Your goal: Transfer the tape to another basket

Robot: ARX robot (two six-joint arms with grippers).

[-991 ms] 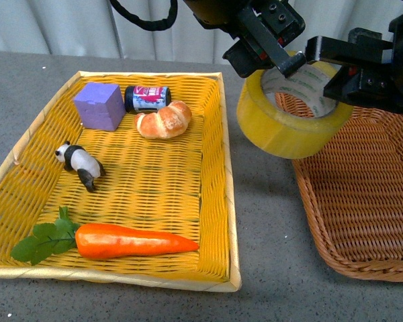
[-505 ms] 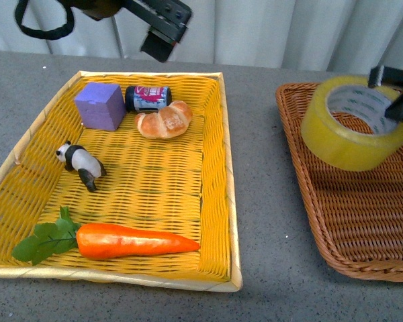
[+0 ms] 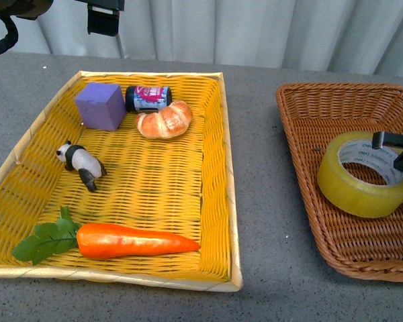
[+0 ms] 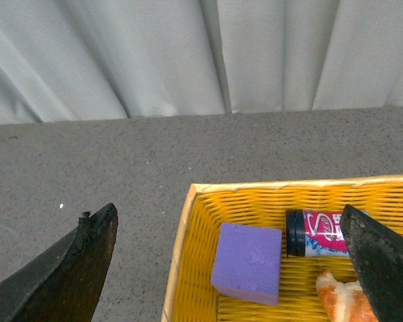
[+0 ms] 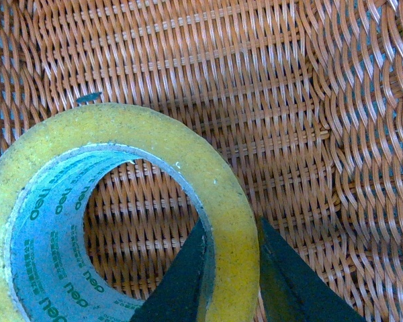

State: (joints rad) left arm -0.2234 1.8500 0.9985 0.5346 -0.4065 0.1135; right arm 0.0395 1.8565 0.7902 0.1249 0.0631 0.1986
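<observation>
The tape (image 3: 363, 176), a wide yellowish roll with a white printed core, sits low inside the brown wicker basket (image 3: 322, 107) at the right. My right gripper (image 3: 401, 151) is shut on the roll's wall at its right side, one finger inside the core and one outside. In the right wrist view the tape (image 5: 208, 194) is pinched between the dark fingers (image 5: 181, 282) over the basket weave (image 5: 309, 121). My left gripper (image 3: 104, 17) is open and empty, high above the far left corner of the yellow tray (image 3: 225, 174).
The yellow tray holds a purple cube (image 3: 99, 105), a small can (image 3: 148, 97), a croissant (image 3: 164, 119), a toy panda (image 3: 80, 163) and a carrot (image 3: 131, 241). Grey tabletop (image 3: 262, 168) lies between tray and basket. A curtain hangs behind.
My right gripper has carried the tape rightward and down, from above the gap into the brown basket. My left arm has pulled back to the upper left.
</observation>
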